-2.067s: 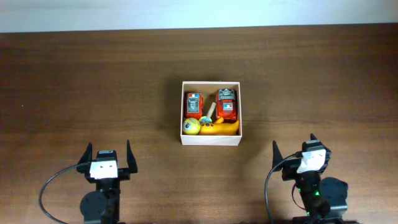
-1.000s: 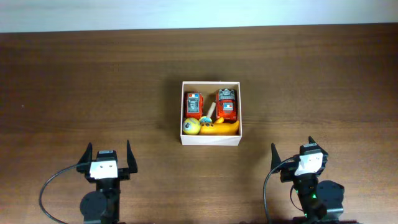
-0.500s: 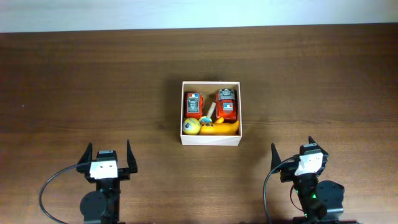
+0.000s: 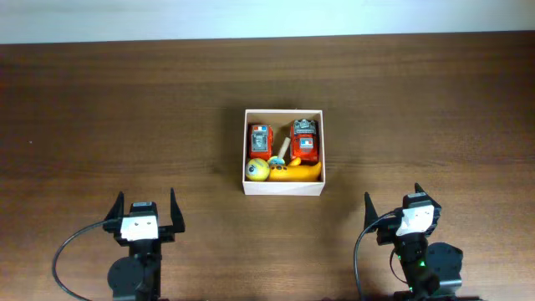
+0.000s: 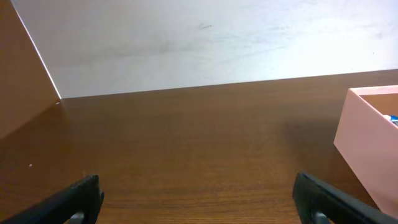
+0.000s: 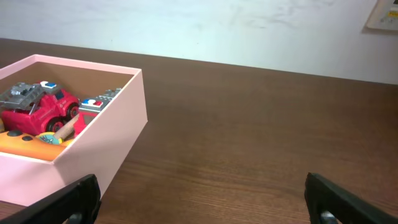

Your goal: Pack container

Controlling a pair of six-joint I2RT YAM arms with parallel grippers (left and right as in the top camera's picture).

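1. The container is sitting mid-table, well ahead of both arms. It is carrying a red truck, a second red truck, a yellow ball and a yellow toy.
2. Nothing is lying loose outside it, so packing is looking finished and the arms are parking.
3. The left gripper and the right gripper are both standing wide, holding nothing.
4. Next is calling for little: just staying clear of the container.
5. Against two seconds back, the right arm is sitting in practically the same place; everything else is matching.
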